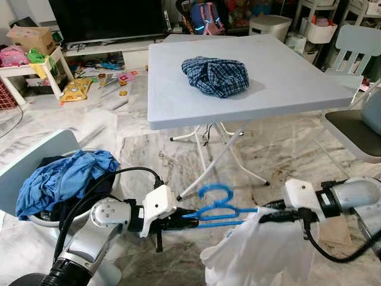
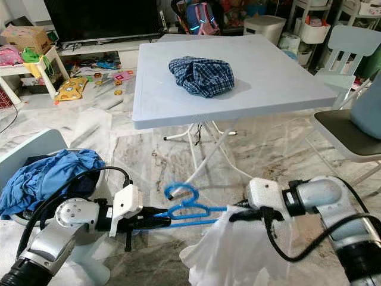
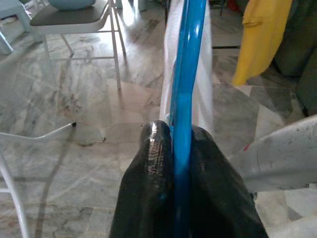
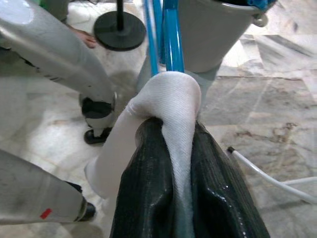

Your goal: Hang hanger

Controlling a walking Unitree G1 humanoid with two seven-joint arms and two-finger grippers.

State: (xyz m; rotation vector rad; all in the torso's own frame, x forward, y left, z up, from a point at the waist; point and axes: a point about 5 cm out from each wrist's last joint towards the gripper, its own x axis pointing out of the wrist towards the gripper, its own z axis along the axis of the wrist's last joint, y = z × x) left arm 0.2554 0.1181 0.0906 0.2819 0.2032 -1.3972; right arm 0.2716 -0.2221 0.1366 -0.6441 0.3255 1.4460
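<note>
Open marble floor [image 1: 149,149] lies ahead of both grippers. Table [image 1: 286,89] stands beyond, its white legs [image 1: 214,161] crossing the space beneath. Laundry basket [image 1: 36,217] crowds the left side; a chair [image 1: 351,128] bounds the right. Toys [image 1: 77,89] litter the far-left floor.

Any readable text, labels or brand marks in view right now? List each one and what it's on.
None can be read.
Cardboard box on the low white shelf: no legible print.
Yellow packet on the floor: printed, too small and blurred to read.
Blue hanger, white garment, plaid cloth: no markings seen.
</note>
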